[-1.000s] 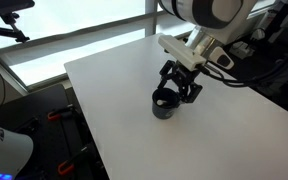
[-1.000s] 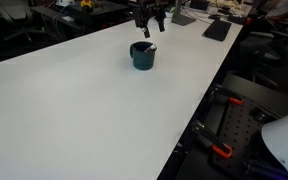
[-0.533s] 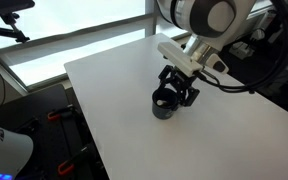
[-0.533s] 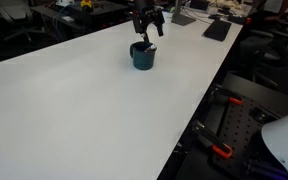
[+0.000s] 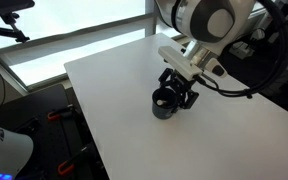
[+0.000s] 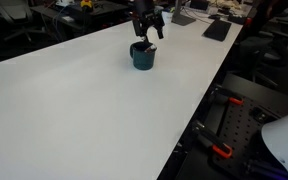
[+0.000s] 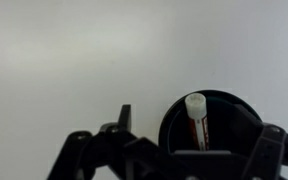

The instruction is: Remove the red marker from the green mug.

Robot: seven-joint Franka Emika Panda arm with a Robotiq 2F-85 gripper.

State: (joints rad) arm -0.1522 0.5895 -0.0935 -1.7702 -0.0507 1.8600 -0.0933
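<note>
The green mug (image 5: pixel 163 106) is very dark and stands on the white table (image 5: pixel 109 85); it also shows in an exterior view (image 6: pixel 142 56). In the wrist view the mug's rim (image 7: pixel 172 112) fills the lower right. The red marker (image 7: pixel 197 122) stands inside it with its white end up. My gripper (image 5: pixel 180 92) hangs just above the mug, jaws open, one finger over the mug's mouth (image 7: pixel 176 150) and the other outside it. It holds nothing. In an exterior view the gripper (image 6: pixel 148 27) sits right over the mug's far rim.
The table's edge (image 6: pixel 199 110) drops off to red-and-black floor equipment (image 6: pixel 220 150). A dark flat object (image 6: pixel 217 30) lies at the table's far end. Cables and the arm's body (image 5: pixel 219 20) crowd the space behind the mug.
The gripper has come down a little closer to the mug's mouth. The mug and marker have not moved.
</note>
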